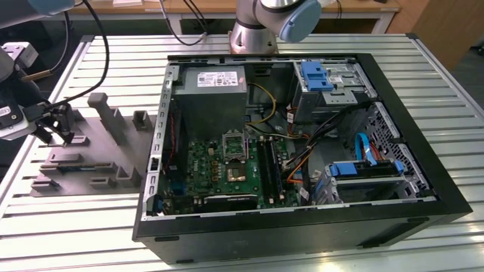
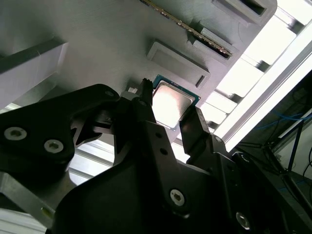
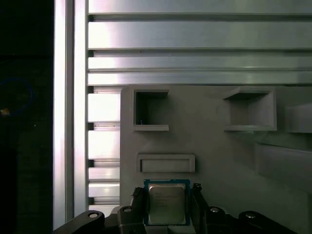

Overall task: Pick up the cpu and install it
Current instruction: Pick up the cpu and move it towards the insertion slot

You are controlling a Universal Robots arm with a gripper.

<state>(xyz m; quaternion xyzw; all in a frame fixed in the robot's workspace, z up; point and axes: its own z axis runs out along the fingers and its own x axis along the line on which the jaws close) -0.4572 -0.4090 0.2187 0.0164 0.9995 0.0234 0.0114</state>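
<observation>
Cpu (image 3: 166, 204) is held flat, silvery top up, above the grey parts tray (image 3: 214, 146), just beside a low raised block (image 3: 165, 163) moulded into it. Being square, it has no long axis to line up with (any pair of opposite edges would serve). The gripper (image 3: 167, 195) stands directly over it. One finger (image 3: 138, 197) is at one edge and the other at the opposite edge, so the closing line runs straight across the chip. The second wrist view shows the same straddle, the cpu (image 2: 170, 102) framed between the dark fingers (image 2: 195, 126). The gripper looks drawn in narrow to the chip's width and seems to hold it by those two edges, with the chip raised clear of the tray.

In the exterior view the gripper (image 1: 56, 137) hangs over the tray at that view's left. The open computer case (image 1: 302, 224), with its socket (image 1: 234, 148), sits well apart on the bench (image 1: 76, 226).
</observation>
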